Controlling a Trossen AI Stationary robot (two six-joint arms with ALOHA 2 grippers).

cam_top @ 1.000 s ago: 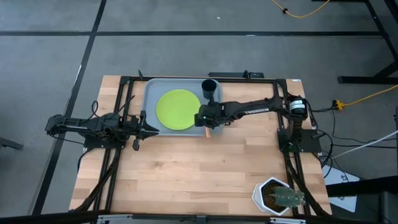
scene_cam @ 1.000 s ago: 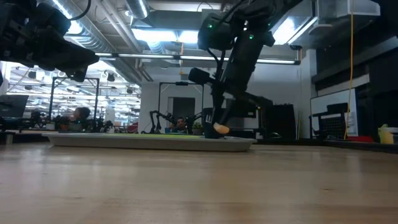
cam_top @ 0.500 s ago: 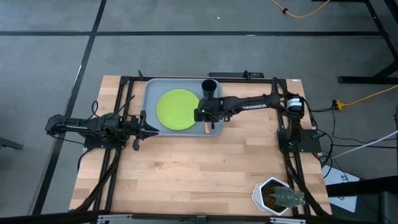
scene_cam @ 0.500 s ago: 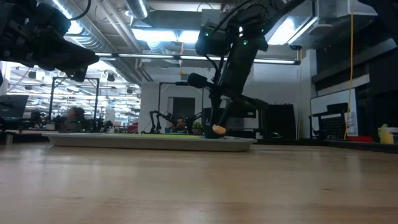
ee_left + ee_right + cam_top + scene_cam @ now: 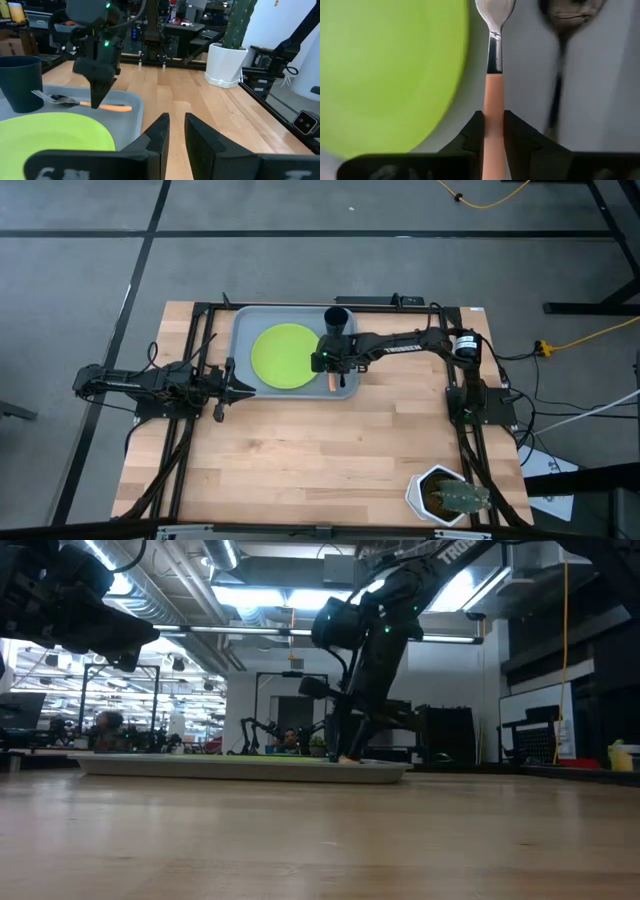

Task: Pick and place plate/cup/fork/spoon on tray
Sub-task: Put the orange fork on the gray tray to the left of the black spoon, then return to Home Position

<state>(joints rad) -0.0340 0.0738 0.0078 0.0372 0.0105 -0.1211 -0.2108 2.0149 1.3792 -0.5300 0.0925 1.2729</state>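
Observation:
The grey-blue tray [image 5: 243,330] at the table's far middle holds the lime-green plate [image 5: 285,355] and the black cup [image 5: 337,320]. My right gripper [image 5: 493,131] stands over the tray's right part, shut on the orange-handled fork [image 5: 112,106]. The fork lies between the plate [image 5: 390,70] and the dark spoon [image 5: 559,30]. My left gripper [image 5: 176,131] waits, slightly open and empty, at the tray's left near corner [image 5: 240,389]. My right gripper pinches the fork's orange handle [image 5: 493,102] between its two fingers, about halfway along it. The fingers point down from above and lie across the handle. The fork lies level along the tray floor, its tines [image 5: 41,94] toward the cup.
A white hexagonal pot with a cactus [image 5: 445,495] stands at the table's near right corner. The bare wooden tabletop [image 5: 300,460] spreads between the tray and the near edge. The spoon's bowl [image 5: 62,100] lies right beside the fork's tines.
My right gripper has gone toward the far edge and down with the fork, from over the tray's near rim to inside the tray. The fork has come down level onto the tray floor beside the spoon. The gripper stays shut on it.

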